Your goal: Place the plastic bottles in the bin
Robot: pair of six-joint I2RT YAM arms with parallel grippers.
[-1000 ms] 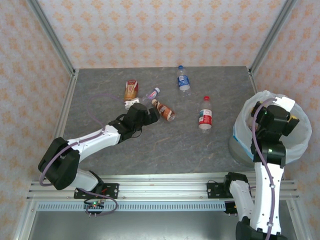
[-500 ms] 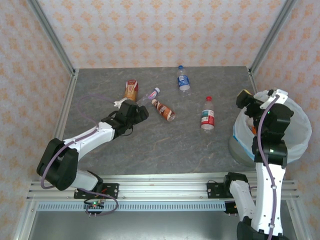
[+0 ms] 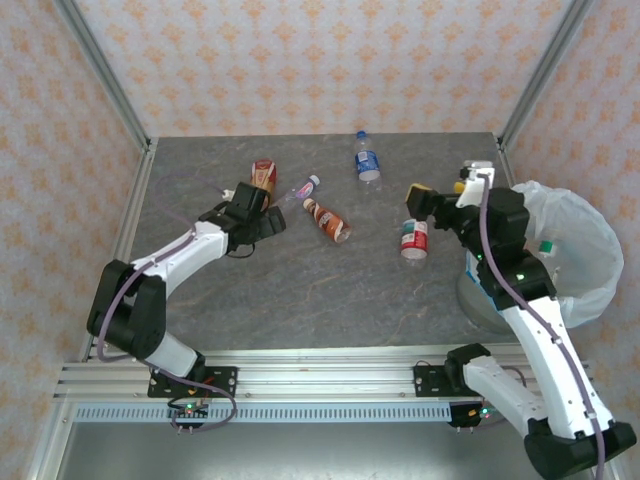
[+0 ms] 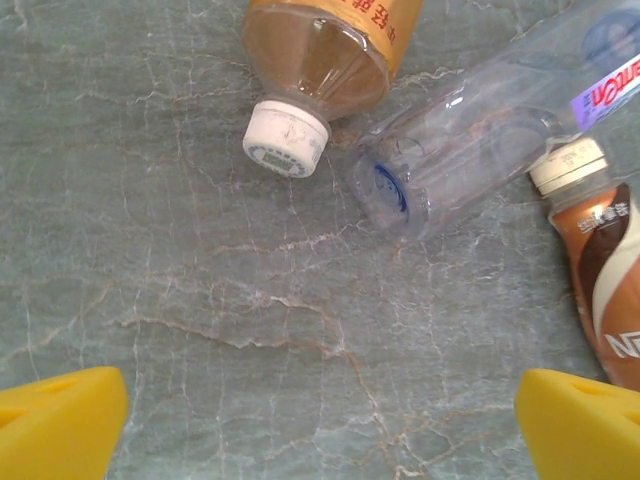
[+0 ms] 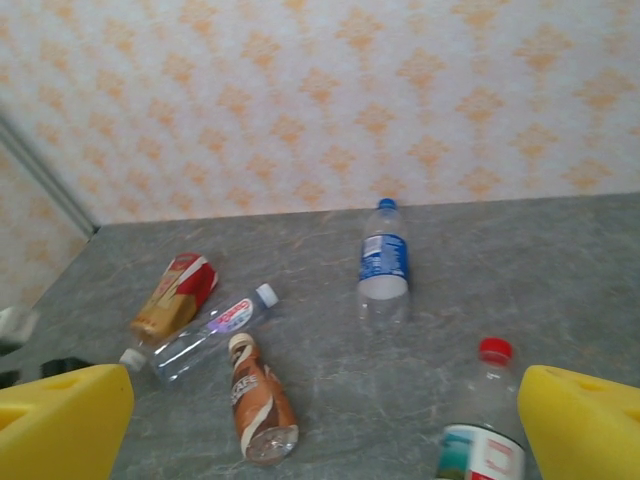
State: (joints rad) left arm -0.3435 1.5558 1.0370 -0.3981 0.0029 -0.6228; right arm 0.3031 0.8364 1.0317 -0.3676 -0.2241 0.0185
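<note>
Clear cyl. bottle [image 4: 480, 140] on veined tabletop [image 4: 250, 300]

I see a matt grey table [image 4: 230, 300] with marble-like veining. The clear bottle [image 4: 470, 130] is glossy smooth plastic, the bin bag [image 3: 598, 262] thin translucent film, the front rail [image 3: 330, 385] bare ribbed metal.

Grey marbled table [image 3: 330, 290] — orange-patterned wall [image 3: 320, 60] behind, alu. frame rail [image 3: 330, 385] at near edge.
</note>
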